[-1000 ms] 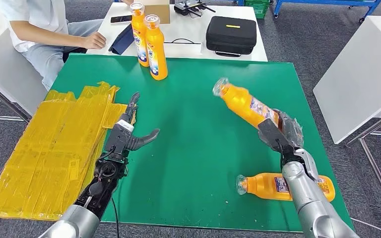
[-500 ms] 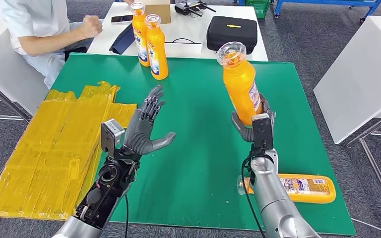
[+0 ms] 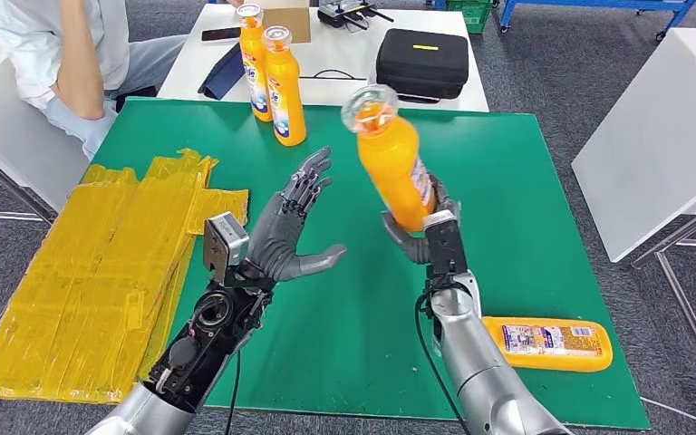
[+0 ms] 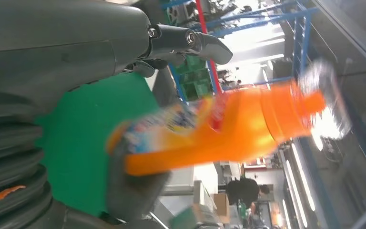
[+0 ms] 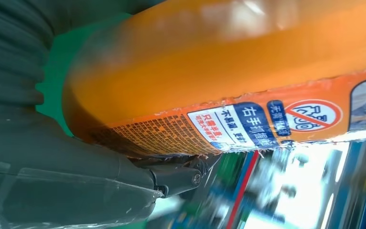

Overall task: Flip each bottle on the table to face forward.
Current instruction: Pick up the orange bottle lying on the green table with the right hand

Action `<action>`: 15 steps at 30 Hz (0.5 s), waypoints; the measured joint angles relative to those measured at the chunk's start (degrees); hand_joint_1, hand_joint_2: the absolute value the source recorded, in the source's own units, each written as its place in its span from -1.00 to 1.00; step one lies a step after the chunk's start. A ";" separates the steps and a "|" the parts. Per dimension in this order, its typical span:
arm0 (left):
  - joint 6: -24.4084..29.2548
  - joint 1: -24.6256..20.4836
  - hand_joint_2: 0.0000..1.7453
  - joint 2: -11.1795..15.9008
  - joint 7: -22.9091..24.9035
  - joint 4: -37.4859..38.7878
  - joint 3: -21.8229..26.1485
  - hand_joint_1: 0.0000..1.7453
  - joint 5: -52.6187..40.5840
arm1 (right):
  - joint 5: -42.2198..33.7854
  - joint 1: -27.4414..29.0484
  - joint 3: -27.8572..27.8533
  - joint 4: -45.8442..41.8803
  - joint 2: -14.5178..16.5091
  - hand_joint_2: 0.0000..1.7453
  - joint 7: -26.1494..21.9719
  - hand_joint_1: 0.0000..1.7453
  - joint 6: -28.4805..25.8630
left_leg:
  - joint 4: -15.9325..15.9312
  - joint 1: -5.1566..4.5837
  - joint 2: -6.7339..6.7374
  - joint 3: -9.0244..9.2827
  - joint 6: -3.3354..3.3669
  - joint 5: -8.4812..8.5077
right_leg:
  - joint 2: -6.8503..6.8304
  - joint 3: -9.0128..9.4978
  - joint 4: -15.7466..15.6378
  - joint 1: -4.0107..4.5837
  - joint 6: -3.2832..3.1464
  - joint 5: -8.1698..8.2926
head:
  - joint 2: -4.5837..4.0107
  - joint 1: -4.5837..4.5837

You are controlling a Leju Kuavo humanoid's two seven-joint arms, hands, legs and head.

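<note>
Head view: the right hand (image 3: 421,234) grips the base of an orange bottle (image 3: 390,163) and holds it raised above the green mat (image 3: 507,181), cap end up and tilted toward the robot's left, its label on the side turned to the right. The left hand (image 3: 285,234) is held up beside it, palm toward the bottle, fingers apart and holding nothing; a gap separates it from the bottle. A second orange bottle (image 3: 548,343) lies on its side at the near right of the mat, partly behind the right arm. Two more orange bottles (image 3: 274,77) stand upright, touching each other, at the far edge of the mat. Yellow plastic bags (image 3: 100,272) lie flat over the mat's left part. On the white table (image 3: 344,54) beyond sit a black case (image 3: 422,62) and a phone (image 3: 221,34); a seated person (image 3: 63,54) is at far left. Left wrist view: the grey thumb (image 4: 190,40) of the left hand stands clear of the bottle (image 4: 228,131), which appears blurred, with its clear cap (image 4: 326,102) away from the green mat (image 4: 76,143). Right wrist view: the bottle (image 5: 228,62) lies close against the right hand (image 5: 52,181), its label (image 5: 267,121) of printed text and a prohibition sign turned to the camera, a dark finger (image 5: 181,176) pressed under it.
</note>
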 joint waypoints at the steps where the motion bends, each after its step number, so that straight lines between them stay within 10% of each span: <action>1: 0.05 -0.32 1.00 -0.01 0.02 0.02 -0.34 -1.00 0.13 | 0.83 0.13 1.62 0.07 0.43 1.00 0.00 1.00 1.41 | 0.00 0.01 0.01 0.00 0.00 0.00 | 0.00 -0.01 0.00 0.01 0.00 0.00 | 0.00 -0.01; 15: 1.51 -2.20 1.00 -0.03 -0.83 2.66 -0.86 -1.00 1.30 | 4.63 2.46 17.53 0.36 2.14 1.00 0.54 1.00 9.56 | 0.00 -0.02 -0.03 -0.04 0.00 0.00 | -0.02 -0.04 -0.01 -0.02 -0.03 -0.02 | 0.00 0.00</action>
